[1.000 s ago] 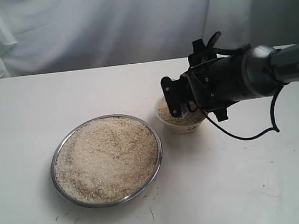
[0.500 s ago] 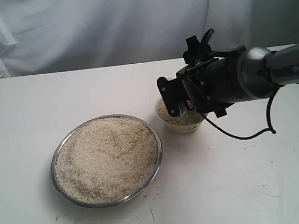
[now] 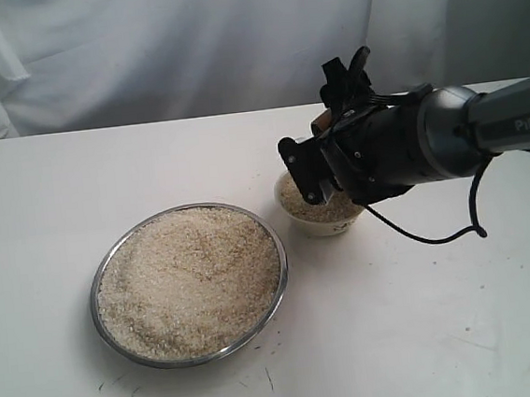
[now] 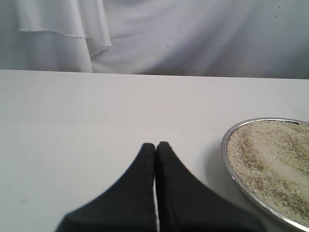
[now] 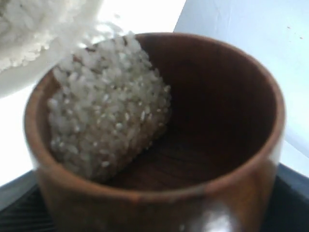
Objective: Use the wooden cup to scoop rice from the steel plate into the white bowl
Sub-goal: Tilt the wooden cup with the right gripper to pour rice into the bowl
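Rice (image 3: 188,281) heaped on steel plate (image 3: 95,304), near left of table (image 3: 447,331). Your right gripper (image 3: 328,122): jaws spread wide, clamped round wooden cup (image 5: 231,145). Cup tipped over white bowl (image 3: 319,223), just right of plate; grains in both. Your left gripper (image 4: 155,147): fingers pressed together, holding nothing, high above table, away from plate.

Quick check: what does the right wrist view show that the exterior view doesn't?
Right wrist only: inside the wooden cup, rice piled at the lip nearest the white bowl. Exterior only: the steel plate full of rice, and the right arm over the bowl. Both: the bowl holding rice.
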Available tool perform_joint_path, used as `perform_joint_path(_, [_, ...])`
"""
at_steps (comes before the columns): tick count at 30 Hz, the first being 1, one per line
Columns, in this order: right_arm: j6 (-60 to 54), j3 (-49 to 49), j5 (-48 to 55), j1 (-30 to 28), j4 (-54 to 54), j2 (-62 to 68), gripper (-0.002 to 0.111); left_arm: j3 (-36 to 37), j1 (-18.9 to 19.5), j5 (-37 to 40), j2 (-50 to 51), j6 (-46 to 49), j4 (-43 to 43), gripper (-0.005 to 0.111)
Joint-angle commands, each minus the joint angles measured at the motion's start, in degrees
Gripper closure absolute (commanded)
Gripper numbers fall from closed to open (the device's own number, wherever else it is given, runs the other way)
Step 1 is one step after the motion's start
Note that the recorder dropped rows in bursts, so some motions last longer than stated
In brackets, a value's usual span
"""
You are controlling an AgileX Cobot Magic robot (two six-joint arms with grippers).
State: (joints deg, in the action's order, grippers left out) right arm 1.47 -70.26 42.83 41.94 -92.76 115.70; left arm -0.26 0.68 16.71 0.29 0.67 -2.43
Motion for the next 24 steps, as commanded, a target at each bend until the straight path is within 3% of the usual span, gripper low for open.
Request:
perform_joint_path(1, [0.1,-0.3,1.8,0.0,-1.6,0.6,0.108,0.3,-0.1,-0.4,-0.3,-0.2,0.0,0.107])
perform_joint_path(24, [-1.5,-0.3,4.7,1.0,-6.0,0.6,0.108,0.3,-0.1,-0.4,-0.3,-0.2,0.0,0.107])
